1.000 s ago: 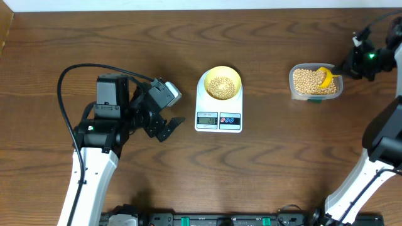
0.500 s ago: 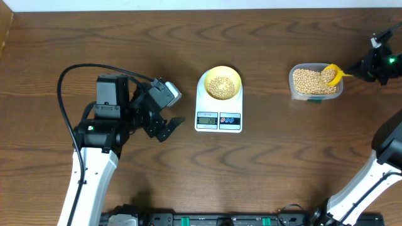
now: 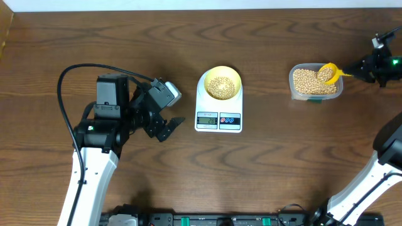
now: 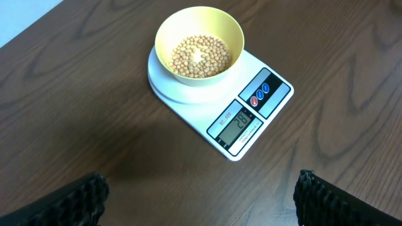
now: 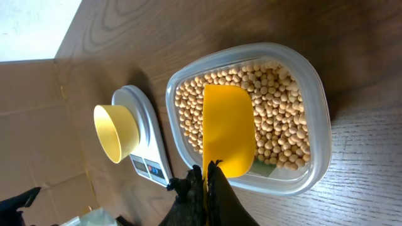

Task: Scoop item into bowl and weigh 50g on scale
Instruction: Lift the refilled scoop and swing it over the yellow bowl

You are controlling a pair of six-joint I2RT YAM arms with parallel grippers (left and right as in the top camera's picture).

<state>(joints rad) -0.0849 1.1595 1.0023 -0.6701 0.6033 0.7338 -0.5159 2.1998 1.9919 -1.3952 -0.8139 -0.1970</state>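
The pale yellow bowl [image 3: 221, 82] holds a layer of tan beans [image 4: 200, 56] and stands on the white scale [image 3: 218, 118], whose display is lit [image 4: 242, 123]. My right gripper [image 3: 367, 66] is shut on the handle of a bright yellow scoop [image 3: 327, 73], which carries beans just above the clear container [image 3: 316, 82] of beans. In the right wrist view the scoop's underside [image 5: 227, 130] hangs over the beans [image 5: 276, 107]. My left gripper [image 3: 169, 127] is open and empty, left of the scale, its fingers apart at the bottom of the left wrist view [image 4: 201, 198].
The left arm's base and cable [image 3: 81, 72] take up the table's left side. A white edge runs along the back of the wooden table [image 3: 188, 6]. A black rail [image 3: 207, 220] lies along the front edge.
My right gripper has drawn back to the right and lifted the scoop, which now holds beans above the container. The left arm has not moved.
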